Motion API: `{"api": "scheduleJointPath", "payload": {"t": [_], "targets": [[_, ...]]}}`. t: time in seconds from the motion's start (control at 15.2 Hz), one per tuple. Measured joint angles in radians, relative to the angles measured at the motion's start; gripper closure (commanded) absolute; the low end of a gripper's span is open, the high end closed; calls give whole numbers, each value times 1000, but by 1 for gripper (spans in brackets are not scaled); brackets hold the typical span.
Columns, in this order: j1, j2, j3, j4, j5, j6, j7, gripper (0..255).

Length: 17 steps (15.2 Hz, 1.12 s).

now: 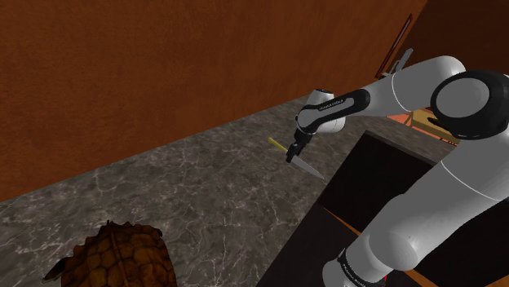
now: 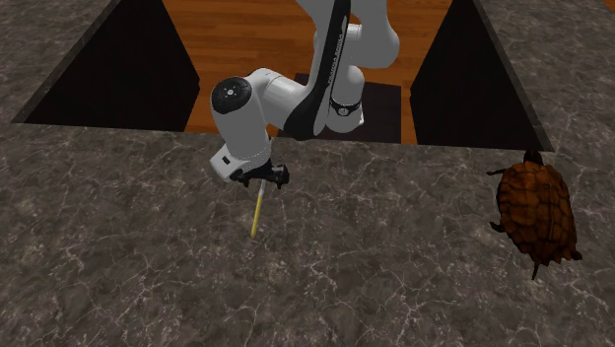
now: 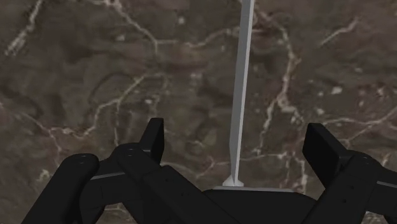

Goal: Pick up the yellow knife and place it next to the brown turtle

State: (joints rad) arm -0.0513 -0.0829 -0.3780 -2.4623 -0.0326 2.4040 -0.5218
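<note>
Hovering low over the dark marbled counter [image 3: 95,63] with the black gripper [image 3: 236,130] wide open, fingers [image 3: 153,137] spread well apart and clamped on nothing. Got the knife [image 3: 240,95] sitting right between them in the wrist view, showing up as a thin grey blade running from under the palm out past the fingertips and touching neither finger. Looks to be lying flat on the counter rather than lifted, but honestly can't judge the gap down to it. Same deal from the shoulder view: gripper [image 1: 291,155] parked straight above the middle of the knife [image 1: 310,168], yellow handle poking out on one side of the fingers, grey blade on the other. Catching that yellow handle in the second exterior view too, knife [image 2: 256,212] sticking out from just under the gripper [image 2: 266,179]. Going further back from the fingers, white arm [image 1: 408,81] with dark joints bending away behind the hand. Then way off from the gripper, well apart from the knife as well, brown turtle [image 1: 122,259] resting on the same counter, patterned shell up. Can see the turtle [image 2: 534,207] off to one side of the gripper in the second exterior view. Farthest out, brown wall [image 1: 163,65] past the counter's edge, plus wood floor [image 2: 266,30] and black areas [image 2: 118,69] behind the arm.
</note>
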Motion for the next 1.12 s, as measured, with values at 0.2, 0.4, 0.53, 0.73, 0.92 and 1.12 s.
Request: {"api": "scheduleJointPath", "payload": {"t": [0.2, 0.4, 0.53, 0.73, 0.92, 1.12], "targets": [[0, 0, 0, 0, 0, 0, 0, 255], [0, 0, 0, 0, 0, 0, 0, 255], [0, 0, 0, 0, 0, 0, 0, 255], [0, 0, 0, 0, 0, 0, 0, 255], [0, -5, 0, 2, -2, -6, 2, 255], [-2, -33, 3, 13, -15, -43, 11, 255]]}}
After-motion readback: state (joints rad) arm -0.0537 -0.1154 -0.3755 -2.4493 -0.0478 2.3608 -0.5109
